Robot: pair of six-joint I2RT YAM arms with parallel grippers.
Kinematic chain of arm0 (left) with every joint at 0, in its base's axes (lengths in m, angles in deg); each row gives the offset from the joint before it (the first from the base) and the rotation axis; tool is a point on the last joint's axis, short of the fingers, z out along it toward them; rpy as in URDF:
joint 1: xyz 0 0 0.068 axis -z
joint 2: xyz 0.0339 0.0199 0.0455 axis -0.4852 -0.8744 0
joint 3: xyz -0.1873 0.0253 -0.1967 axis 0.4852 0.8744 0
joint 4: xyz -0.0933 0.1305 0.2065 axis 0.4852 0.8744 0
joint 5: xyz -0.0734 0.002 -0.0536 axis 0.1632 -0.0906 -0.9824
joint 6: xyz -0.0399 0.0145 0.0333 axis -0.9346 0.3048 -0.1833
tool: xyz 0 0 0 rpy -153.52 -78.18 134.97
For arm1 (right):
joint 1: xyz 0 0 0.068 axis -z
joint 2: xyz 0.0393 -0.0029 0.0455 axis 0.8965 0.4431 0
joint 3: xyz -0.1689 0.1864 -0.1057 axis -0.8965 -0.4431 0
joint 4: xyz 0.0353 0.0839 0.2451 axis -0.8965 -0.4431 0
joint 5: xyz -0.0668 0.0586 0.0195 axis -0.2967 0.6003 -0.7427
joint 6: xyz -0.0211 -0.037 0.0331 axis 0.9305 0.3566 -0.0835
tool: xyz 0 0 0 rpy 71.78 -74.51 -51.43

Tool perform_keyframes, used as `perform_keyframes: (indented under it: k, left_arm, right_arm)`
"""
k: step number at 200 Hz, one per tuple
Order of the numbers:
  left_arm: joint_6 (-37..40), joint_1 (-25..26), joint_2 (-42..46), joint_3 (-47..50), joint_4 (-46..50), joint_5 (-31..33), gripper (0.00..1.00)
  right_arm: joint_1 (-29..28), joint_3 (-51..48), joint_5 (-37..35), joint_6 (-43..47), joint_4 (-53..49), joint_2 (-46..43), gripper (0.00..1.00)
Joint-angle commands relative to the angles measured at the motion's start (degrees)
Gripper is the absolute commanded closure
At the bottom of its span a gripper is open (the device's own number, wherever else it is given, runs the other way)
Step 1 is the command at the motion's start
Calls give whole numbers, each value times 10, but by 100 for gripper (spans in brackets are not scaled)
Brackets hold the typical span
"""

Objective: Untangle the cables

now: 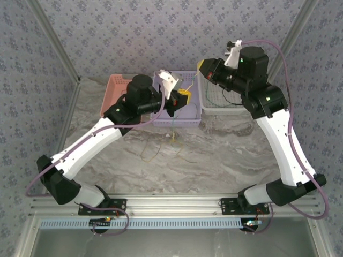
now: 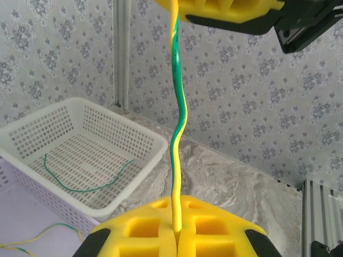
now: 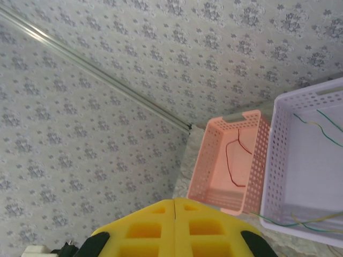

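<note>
Yellow-green striped wire point(image 2: 179, 107) is pinched in the left gripper point(image 2: 176, 206). The yellow pads are closed tight on it, with no gap at the seam. From there the wire runs taut, with a slight wave, up to the edge of the right gripper point(image 2: 225, 10). It's clamped at that end too.

Right gripper point(image 3: 175, 206) on its own wrist cam has its pads fully together, and no wire is visible at the seam.

From the top cam, the left gripper point(image 1: 182, 99) hangs over the purple basket point(image 1: 190, 120). The right gripper point(image 1: 202, 66) is raised near the back left corner of the white basket point(image 1: 214, 108). The two grippers are near each other but not touching.

Where the other cables are:
- White basket point(image 2: 128, 124): one green wire point(image 2: 86, 190), lying in a loose curve on the floor.
- Pink basket point(image 3: 201, 171): one red wire point(image 3: 227, 160), bent, lying on the floor.
- Purple basket point(image 3: 278, 160): yellow-green wires point(image 3: 321, 123) inside. More thin strands point(image 3: 300, 222) cross its near rim.
- Marble tabletop point(image 1: 225, 150): a few loose wires point(image 1: 174, 136) just in front of the purple basket. One pale loop point(image 1: 150, 152) lies off to the left. They're too thin to tell whether they're knotted together.

The three baskets sit side by side at the back: pink on the left, purple in the middle, white on the right.
</note>
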Motion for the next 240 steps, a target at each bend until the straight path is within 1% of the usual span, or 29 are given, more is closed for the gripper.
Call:
perform_keyframes:
  k: [1,18,28,37,41,46,55,69,83,98,110,122,145,158,173,193,208,240]
  left_arm:
    - [6,-2,-9,3,106,-25,100]
    - [-12,-3,-11,-5,97,-21,100]
    - [-33,-9,-11,-12,88,-20,100]
    - [-55,-19,-8,-17,77,-25,100]
    - [-66,-24,-7,-19,71,-30,100]
    - [-80,-32,-5,-22,66,-35,100]
    - [-100,-44,-2,-28,58,-45,100]
    - [-127,-59,1,-44,57,-54,100]
    - [-148,-73,3,-60,61,-62,100]
    - [-168,-90,7,-72,60,-72,100]
    - [-182,-105,9,-81,57,-86,100]
    - [-197,-124,11,-91,56,-99,100]
    - [-234,-162,3,-113,50,-137,100]
    - [-247,-177,-3,-124,50,-153,100]
    - [-258,-189,-9,-129,48,-169,100]
    - [-265,-196,-12,-135,50,-183,100]
    - [-259,-197,-11,-136,59,-184,100]
    - [-254,-199,-5,-128,63,-184,100]
  right_arm:
    - [40,67,-35,45,51,4,100]
    - [36,73,3,70,50,11,99]
    - [29,67,6,84,43,6,72]
    - [22,53,-2,120,37,-9,53]
    - [17,44,-7,128,35,-17,47]
    - [14,31,-15,139,35,-29,42]
    - [9,-3,-31,148,37,-56,37]
    - [8,-69,-50,157,49,-105,34]
    - [4,-149,-64,169,68,-156,33]
    - [-9,-251,-75,183,96,-212,34]
    - [-29,-333,-60,201,128,-249,35]
    - [-74,-404,-58,233,150,-269,36]
    - [-209,-489,-117,324,171,-263,36]
    - [-259,-517,-125,363,191,-242,36]
    - [-286,-528,-132,398,204,-212,35]
    - [-283,-531,-117,424,225,-173,34]
    - [-273,-520,-116,431,222,-151,34]
    - [-255,-500,-78,428,238,-123,38]
